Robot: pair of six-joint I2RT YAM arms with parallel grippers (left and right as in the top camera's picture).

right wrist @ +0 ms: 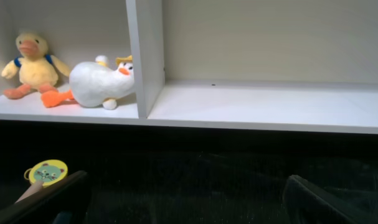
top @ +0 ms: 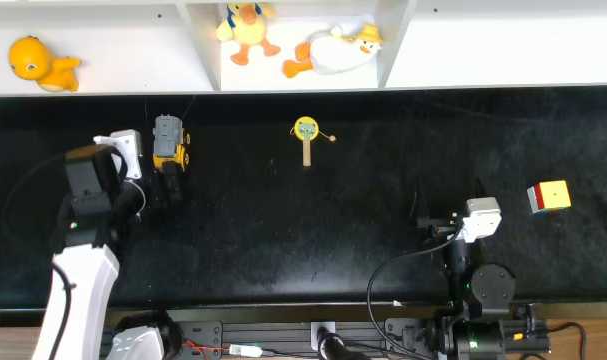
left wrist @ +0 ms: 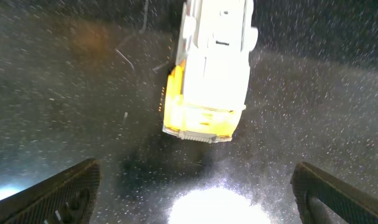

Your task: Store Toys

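Fingers of the left gripper (left wrist: 195, 190) stood wide apart and empty, we saw the yellow toy truck (left wrist: 207, 74) on the black table (left wrist: 64, 93) just beyond them, right gripper (right wrist: 185, 202) equally spread and empty, facing the white shelf (right wrist: 269, 102).

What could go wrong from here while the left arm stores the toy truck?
1. The toy truck lies ahead of the open left gripper, not within it; closing here may only clip its end.
2. The middle shelf compartment already holds the yellow duck and white duck; a truck put there might knock them.
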